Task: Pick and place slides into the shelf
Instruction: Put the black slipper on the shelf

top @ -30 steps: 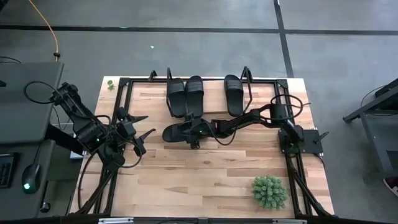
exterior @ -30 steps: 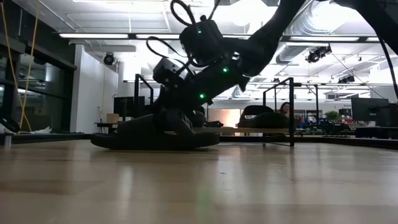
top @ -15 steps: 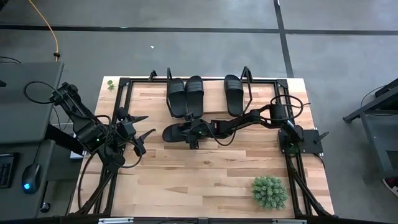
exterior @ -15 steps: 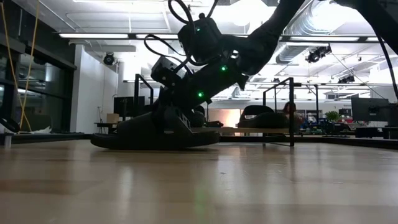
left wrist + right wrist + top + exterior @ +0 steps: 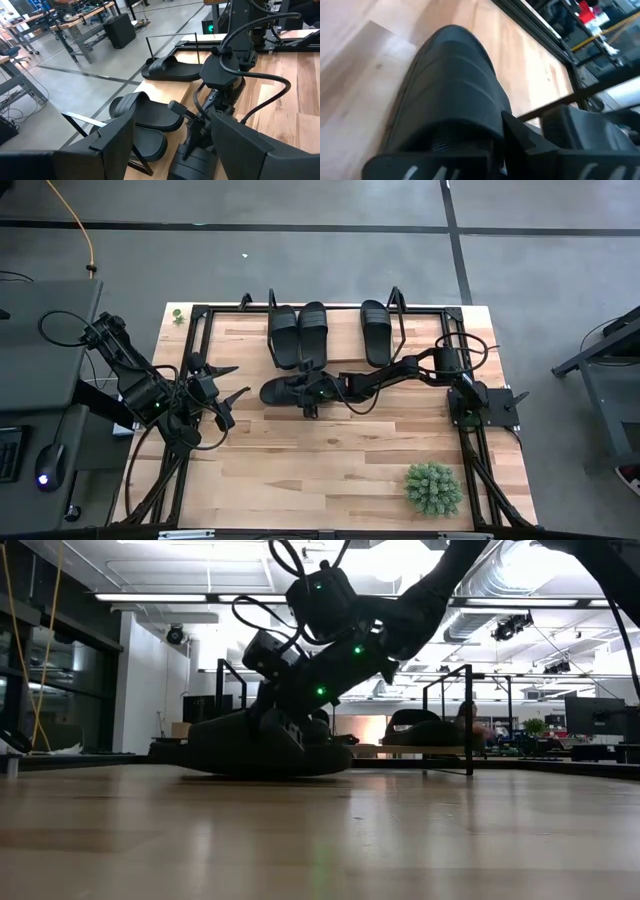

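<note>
Right claw (image 5: 308,392) clamped on a matte black slide sandal (image 5: 280,392) mid-worktop (image 5: 330,460) — left claw (image 5: 235,383) waits wide open, empty, at the left side.

The right end effector (image 5: 308,394) covers the middle of the matte black slide sandal (image 5: 280,392) near the light wooden counter's (image 5: 330,455) centre, so its fingertips stay hidden. In the low view, the black-tubed, wooden-boarded shelf (image 5: 447,710) stands partly screened by arm and sandal. In the right wrist view, the sandal's heel is cut off.
</note>
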